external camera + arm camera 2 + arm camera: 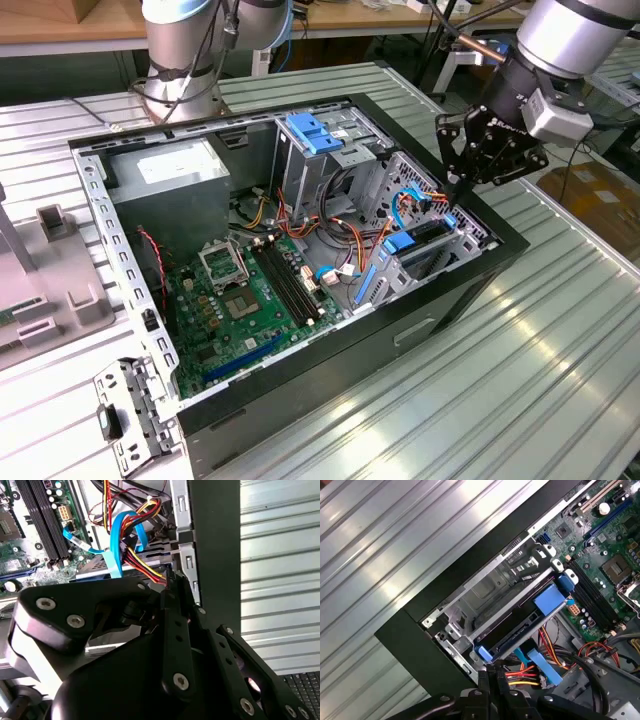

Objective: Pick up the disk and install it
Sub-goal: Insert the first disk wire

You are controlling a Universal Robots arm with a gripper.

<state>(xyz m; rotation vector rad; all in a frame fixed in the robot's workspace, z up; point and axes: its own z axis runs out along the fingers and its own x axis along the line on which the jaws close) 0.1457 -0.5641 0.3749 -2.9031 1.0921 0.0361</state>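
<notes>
Gripper: the black linkage gripper [462, 192] hangs over the drive cage [425, 255] at the exterior view's right end of the open computer case [470, 290]; its fingers [492, 677] stand close together, tips down among the red, yellow and orange cables [527, 675]; whether they pinch anything I cannot tell.
Disk: the disk [520, 627] sits slotted in the metal cage, blue rails at its edges, just beside the fingertips in the first wrist view.
Cables: a flat blue data cable [116, 545] loops above the cage.
Motherboard: the green motherboard [240, 305] lies on the case floor.
Surface: the case rests on a ribbed metal table [540, 380].
</notes>
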